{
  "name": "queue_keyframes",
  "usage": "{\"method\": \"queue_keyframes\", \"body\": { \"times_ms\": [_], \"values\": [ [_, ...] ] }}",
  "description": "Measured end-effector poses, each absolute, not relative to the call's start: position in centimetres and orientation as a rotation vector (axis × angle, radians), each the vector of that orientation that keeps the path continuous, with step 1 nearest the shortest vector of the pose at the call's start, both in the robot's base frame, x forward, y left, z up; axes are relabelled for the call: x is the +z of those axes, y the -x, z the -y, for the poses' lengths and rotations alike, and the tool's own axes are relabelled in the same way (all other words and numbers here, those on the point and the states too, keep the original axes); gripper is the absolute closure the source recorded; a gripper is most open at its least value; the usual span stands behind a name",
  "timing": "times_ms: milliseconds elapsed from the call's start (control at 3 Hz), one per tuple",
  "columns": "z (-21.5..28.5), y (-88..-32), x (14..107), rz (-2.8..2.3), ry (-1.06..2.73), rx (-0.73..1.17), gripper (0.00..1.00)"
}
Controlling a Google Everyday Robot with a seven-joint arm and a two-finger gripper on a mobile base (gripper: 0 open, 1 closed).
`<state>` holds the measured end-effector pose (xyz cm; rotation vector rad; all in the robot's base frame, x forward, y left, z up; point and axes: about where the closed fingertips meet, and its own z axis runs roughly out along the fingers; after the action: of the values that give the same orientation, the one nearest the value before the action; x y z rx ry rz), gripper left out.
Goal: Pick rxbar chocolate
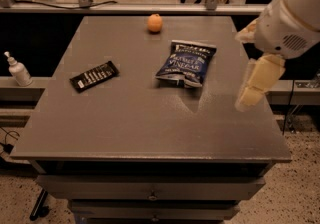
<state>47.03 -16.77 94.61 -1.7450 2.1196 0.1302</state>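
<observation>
Flat, narrow rxbar chocolate [94, 76] in a black wrapper w/ white lettering is seen lying on the matte grey table [130, 128], well apart from the gripper [252, 88], on the far side of the crinkled blue chip bag [186, 63] between them. Smooth cream gripper is held above the table's edge nr the bag; it is fully open. Round orange fruit [155, 23] is set beyond the bag.

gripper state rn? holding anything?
Gripper: above the table's right edge; fully open. The rxbar chocolate lies on the table, unheld.
</observation>
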Motion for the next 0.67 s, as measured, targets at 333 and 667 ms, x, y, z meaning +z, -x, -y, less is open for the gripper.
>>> {"method": "queue_keyframes", "body": {
  "times_ms": [333,667],
  "values": [
    [11.6,-50.0,93.5,-2.013,1.729,0.264,0.00],
    [6.1,-52.6,93.3,-1.910,1.703,0.352,0.00]
  ]
}}
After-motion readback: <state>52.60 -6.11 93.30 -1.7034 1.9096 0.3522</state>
